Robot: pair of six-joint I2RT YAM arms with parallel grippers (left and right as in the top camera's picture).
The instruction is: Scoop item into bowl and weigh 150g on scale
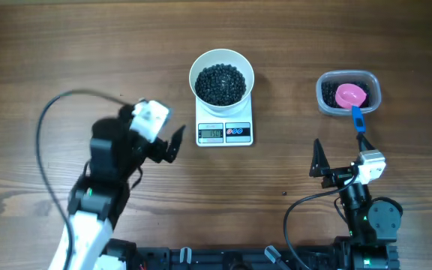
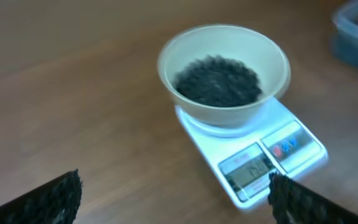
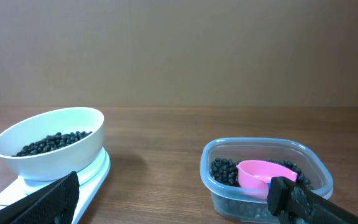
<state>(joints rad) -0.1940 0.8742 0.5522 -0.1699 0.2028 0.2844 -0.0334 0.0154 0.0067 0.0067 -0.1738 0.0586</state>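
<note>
The white bowl (image 1: pixel 221 54) stands on the white scale (image 1: pixel 224 133) at mid-table and holds a dark heap of the item, small black beans (image 1: pixel 220 82). More beans fill a clear tub (image 1: pixel 372 84) on the right, where a pink scoop (image 1: pixel 351 95) with a blue handle lies. My left gripper (image 1: pixel 167 146) is open just left of the scale, holding nothing. In the left wrist view its fingers (image 2: pixel 48 199) frame the bowl (image 2: pixel 229 112) and the scale (image 2: pixel 272 162). My right gripper (image 1: pixel 341 156) is open in front of the tub (image 3: pixel 266 199), apart from the scoop (image 3: pixel 257 174).
The wooden table stretches bare at the left and far side. A black cable (image 1: pixel 47 135) loops beside the left arm. The arm bases stand along the near edge. The scoop's blue handle (image 1: pixel 358 120) juts out over the tub's near rim.
</note>
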